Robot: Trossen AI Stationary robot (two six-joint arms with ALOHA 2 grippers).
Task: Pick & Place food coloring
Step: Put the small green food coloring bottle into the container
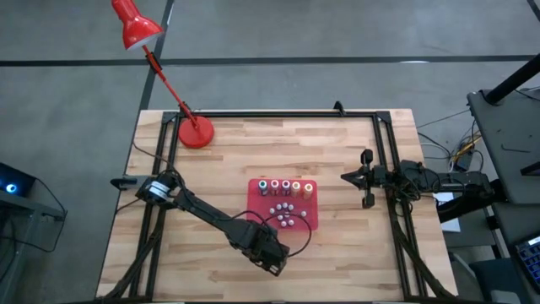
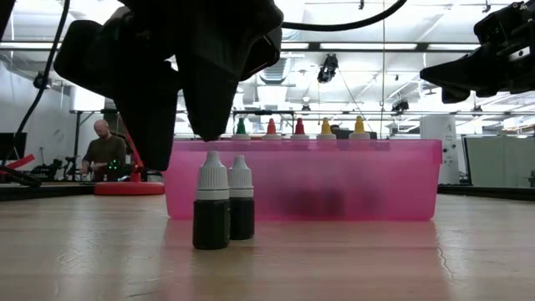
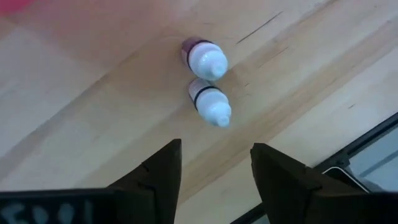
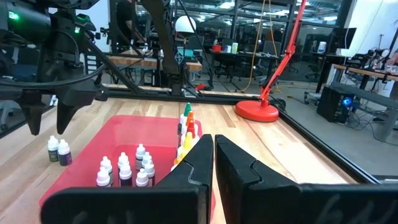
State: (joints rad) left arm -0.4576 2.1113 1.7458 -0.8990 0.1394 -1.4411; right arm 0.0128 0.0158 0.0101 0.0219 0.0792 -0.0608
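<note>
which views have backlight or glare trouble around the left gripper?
Low view: left gripper is a black silhouette against bright ceiling lights, and the two bottles by it read dark. Left wrist view: evenly lit, the bottles cast only soft shadows. High view: no glare on the table.

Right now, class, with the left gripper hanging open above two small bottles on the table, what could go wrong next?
1. The two bottles stand touching each other outside the pink tray; if the open left gripper comes down for one, it could catch or tip the other.
2. They look narrow and upright, so an off-centre finger may knock one over.
3. More bottles are bunched closely in the tray, so setting one down there could topple neighbours. The right gripper waits apart, shut.
</note>
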